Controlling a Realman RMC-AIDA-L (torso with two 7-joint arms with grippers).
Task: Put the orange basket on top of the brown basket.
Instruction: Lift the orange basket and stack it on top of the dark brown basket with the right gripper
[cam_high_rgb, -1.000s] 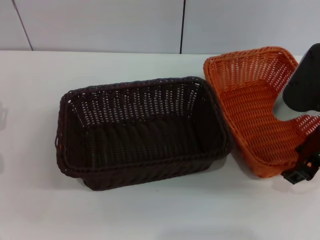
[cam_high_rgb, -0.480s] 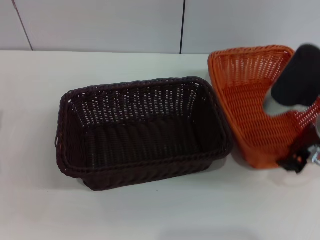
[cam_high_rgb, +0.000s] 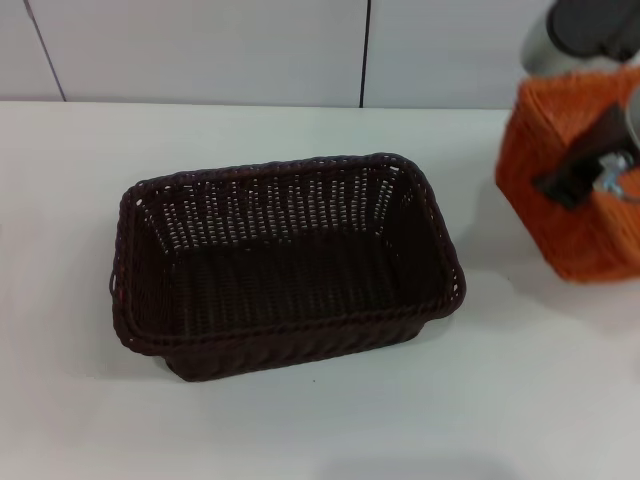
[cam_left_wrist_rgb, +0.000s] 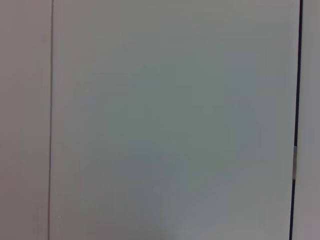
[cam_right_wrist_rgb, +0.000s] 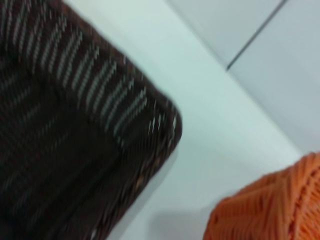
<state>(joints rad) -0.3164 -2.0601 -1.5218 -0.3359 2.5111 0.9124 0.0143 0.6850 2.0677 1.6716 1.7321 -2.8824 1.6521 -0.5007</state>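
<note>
One gripper, the right gripper (cam_high_rgb: 592, 172), is gripping the orange basket (cam_high_rgb: 580, 215) right of the brown basket (cam_high_rgb: 285, 265); it should level before stacking.

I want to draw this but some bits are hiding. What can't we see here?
- Orange basket: head view's right edge cuts it off; the right tool covers part.
- Right tool's fingers: visible but blurred against the weave.
- Left tool: nowhere; its wrist view shows only blank wall.
- Brown basket: right wrist view shows one blurred corner.
</note>
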